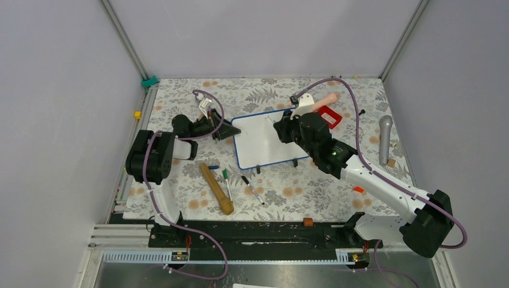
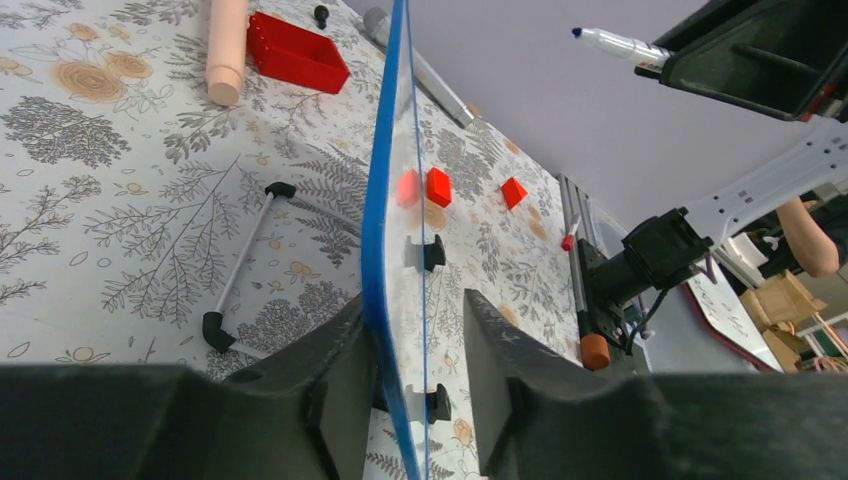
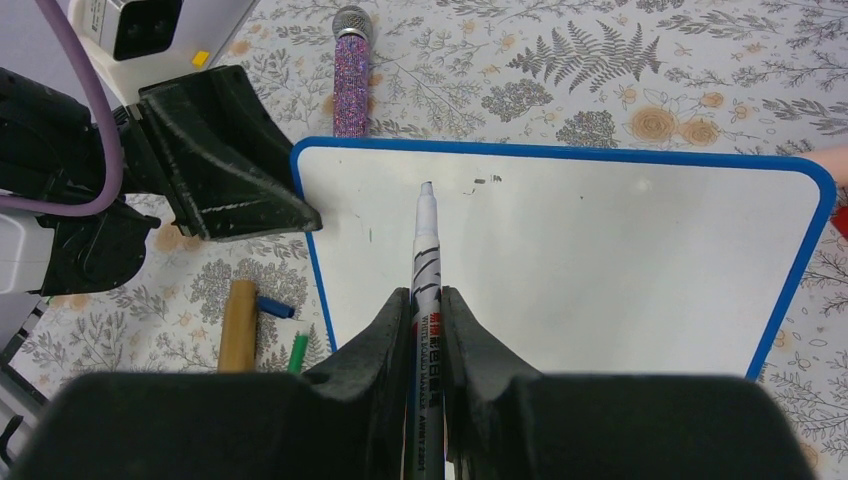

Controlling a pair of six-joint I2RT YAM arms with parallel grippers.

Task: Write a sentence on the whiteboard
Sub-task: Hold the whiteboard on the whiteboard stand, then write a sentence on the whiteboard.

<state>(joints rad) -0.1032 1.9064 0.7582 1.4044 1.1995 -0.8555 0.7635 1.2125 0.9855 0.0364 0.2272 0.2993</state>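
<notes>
One whiteboard (image 1: 264,141), two microphones (image 1: 385,137), one red tray (image 1: 331,114)

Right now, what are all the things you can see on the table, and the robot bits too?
whiteboard: one, white with blue frame, middle of the table
marker: one, white with dark tip, in the right gripper, over the whiteboard
wooden stick: one, brown, near left of the whiteboard
green pen: one, green, beside the wooden stick
thin pen: one, black and white, right of the green pen
red tray: one, red, behind the whiteboard's right corner
peach cylinder: one, peach, behind the red tray
microphones: two, one grey, far right, one glittery purple, behind the whiteboard's left end
left gripper: one, black, open, astride the whiteboard's left edge
right gripper: one, black, shut on the marker
</notes>
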